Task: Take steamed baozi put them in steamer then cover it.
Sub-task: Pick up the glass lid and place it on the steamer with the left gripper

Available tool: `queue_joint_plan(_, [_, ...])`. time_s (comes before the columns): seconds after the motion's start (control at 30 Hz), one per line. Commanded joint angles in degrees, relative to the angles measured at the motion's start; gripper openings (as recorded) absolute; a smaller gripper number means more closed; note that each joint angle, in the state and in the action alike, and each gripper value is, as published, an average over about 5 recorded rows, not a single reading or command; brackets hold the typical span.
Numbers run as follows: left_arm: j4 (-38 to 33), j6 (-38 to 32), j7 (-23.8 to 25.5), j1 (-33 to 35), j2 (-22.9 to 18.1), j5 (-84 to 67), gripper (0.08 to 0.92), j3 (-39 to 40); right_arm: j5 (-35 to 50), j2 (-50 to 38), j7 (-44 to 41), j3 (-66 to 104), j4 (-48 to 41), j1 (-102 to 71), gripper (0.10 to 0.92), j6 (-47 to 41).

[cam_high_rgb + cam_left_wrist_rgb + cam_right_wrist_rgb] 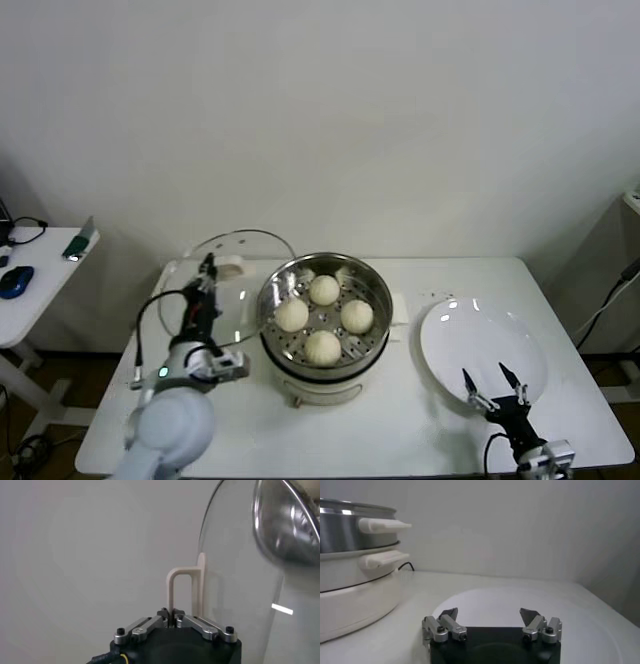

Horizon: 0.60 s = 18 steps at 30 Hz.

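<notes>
Head view, steamer: you see the steamer point(325, 318) in the middle of the white table point(400, 420), a shiny steel basket on a cream-white pot base. I take it as the landmark for all places.
Head view, steamed baozi: four steamed baozi point(323, 317) lie inside the steamer basket, on its perforated bottom, close to each other.
Head view, cover: the cover point(235, 275) is just beside the steamer, on the robot's left side of it. It is tilted up and not flat on the table. The steamer is not yet covered.
Head view, left gripper: the left gripper point(208, 268) is at the cover's cream handle, left of the steamer.
Head view, plate: a flat white plate point(483, 352) lies to the right of the steamer, apart from it.
Head view, right gripper: the right gripper point(494, 392) is over the near edge of the plate, well apart from the steamer. Its fingers are spread wide and hold nothing.
Left wrist view, left gripper: you see the left gripper point(171, 619) closed narrow on the cover's handle point(186, 591). The glass of the cover point(235, 585) stands almost upright, with the steamer's steel rim point(282, 522) behind it.
Right wrist view, right gripper: the right gripper point(490, 617) stands wide and empty above the plate point(600, 630). The steamer point(355, 575), with its side handles, is near.
</notes>
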Motion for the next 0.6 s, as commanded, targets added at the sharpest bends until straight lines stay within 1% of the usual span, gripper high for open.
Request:
queue_joint_plan(0.03, [2.11, 3.10, 4.40, -5.50, -11.19, 12.01, 0.138, 15.25, -0.19, -0.16, -0.04, 0.38, 0.48, -0.16, 0.823, 0.30])
queue_joint_plan(0.17, [4.68, 1.96, 4.11, -5.18, -15.80, 16.19, 0.138, 17.24, -0.04, -0.15, -0.06, 0.31, 0.32, -0.05, 0.823, 0.55])
queue_joint_plan(0.3, [7.66, 0.95, 2.68, -5.34, -19.14, 19.08, 0.138, 18.21, 0.15, -0.21, -0.18, 0.26, 0.23, -0.21, 0.823, 0.92])
queue_joint_plan(0.43, [10.16, 0.51, 1.32, -5.80, -20.59, 19.56, 0.138, 18.82, 0.31, -0.19, -0.24, 0.27, 0.13, -0.52, 0.823, 1.25])
queue_joint_plan(0.6, [11.84, -0.20, 0.37, -5.72, -20.70, 19.99, 0.138, 18.97, 0.44, -0.18, -0.23, 0.36, -0.21, -0.63, 0.823, 1.50])
